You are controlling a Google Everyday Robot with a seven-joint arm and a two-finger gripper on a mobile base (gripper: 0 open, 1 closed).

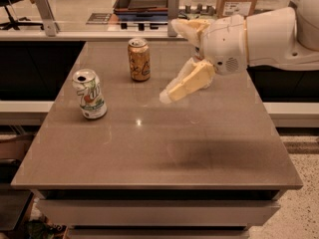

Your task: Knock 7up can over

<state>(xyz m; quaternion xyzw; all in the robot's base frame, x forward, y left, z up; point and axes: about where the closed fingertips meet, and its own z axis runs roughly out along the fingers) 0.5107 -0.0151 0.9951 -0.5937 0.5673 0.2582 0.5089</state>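
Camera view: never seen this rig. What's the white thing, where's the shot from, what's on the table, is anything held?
The white thing is a robot arm, coming in from the picture's right. Its cream-coloured end is the tool, the part that grasps; it hangs above the table, near the middle, apart from both cans. There is one camera, looking down on the table from its near edge; its mount is unknown. On the table: the 7up can, white and green, upright at the left, and a gold-orange can, upright further back. Nothing shows in the tool.
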